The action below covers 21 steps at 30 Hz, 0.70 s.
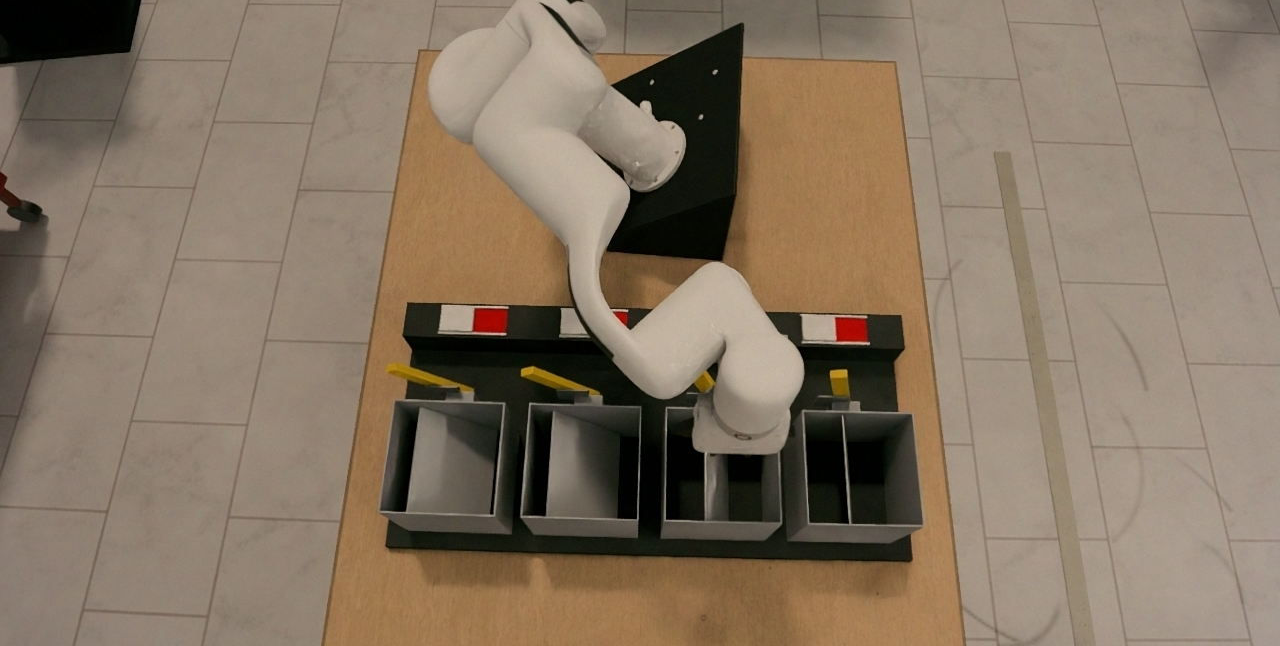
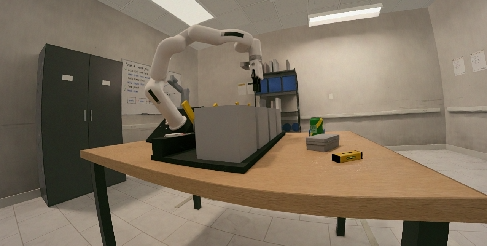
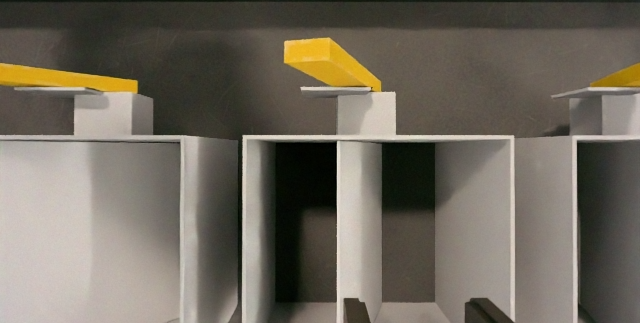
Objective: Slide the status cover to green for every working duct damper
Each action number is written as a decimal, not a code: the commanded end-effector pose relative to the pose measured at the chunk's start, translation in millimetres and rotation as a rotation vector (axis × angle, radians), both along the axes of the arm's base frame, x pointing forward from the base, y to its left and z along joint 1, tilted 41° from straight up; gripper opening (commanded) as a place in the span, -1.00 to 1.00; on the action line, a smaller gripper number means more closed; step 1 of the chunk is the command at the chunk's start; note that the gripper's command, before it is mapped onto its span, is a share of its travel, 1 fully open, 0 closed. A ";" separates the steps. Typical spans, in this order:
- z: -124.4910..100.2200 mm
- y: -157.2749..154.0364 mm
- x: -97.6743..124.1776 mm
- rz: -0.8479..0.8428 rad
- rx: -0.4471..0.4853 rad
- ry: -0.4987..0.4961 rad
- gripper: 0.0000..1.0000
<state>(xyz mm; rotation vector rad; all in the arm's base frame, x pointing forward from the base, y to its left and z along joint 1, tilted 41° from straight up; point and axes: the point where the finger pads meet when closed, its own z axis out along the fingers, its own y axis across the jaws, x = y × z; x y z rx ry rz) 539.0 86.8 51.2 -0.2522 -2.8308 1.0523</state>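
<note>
Four grey duct dampers stand in a row on a black base [image 1: 653, 427], each with a yellow handle behind it. The two left dampers [image 1: 444, 467] [image 1: 581, 469] show their blades slanted. The third damper [image 1: 723, 481] and the fourth [image 1: 854, 476] show blades edge-on. The visible sliders [image 1: 473, 319] [image 1: 834, 328] show red beside a white cover; the arm partly hides the second and fully hides the third. My gripper [image 2: 253, 80] hangs well above the third damper, open and empty. In the wrist view its fingertips sit over that damper's blade [image 3: 359, 223] and right wall.
The arm's black wedge mount [image 1: 684, 149] stands behind the sliders. In the side view, a green can [image 2: 315, 125], a flat grey box [image 2: 322, 141] and a yellow spirit level [image 2: 346, 156] lie on the table beyond the dampers.
</note>
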 end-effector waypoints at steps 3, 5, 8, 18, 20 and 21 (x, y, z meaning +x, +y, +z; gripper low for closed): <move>7.7 -10.0 -38.5 -0.004 0.102 -0.024 -0.22; 9.6 -13.1 -47.9 -0.004 0.127 -0.028 -0.22; 11.3 -16.5 -58.6 -0.005 0.153 -0.033 -0.22; 19.2 -33.6 -116.6 -0.012 0.291 -0.062 -0.22; 19.4 -34.2 -118.7 -0.012 0.296 -0.063 -0.22; 19.4 -34.2 -118.7 -0.012 0.296 -0.063 -0.22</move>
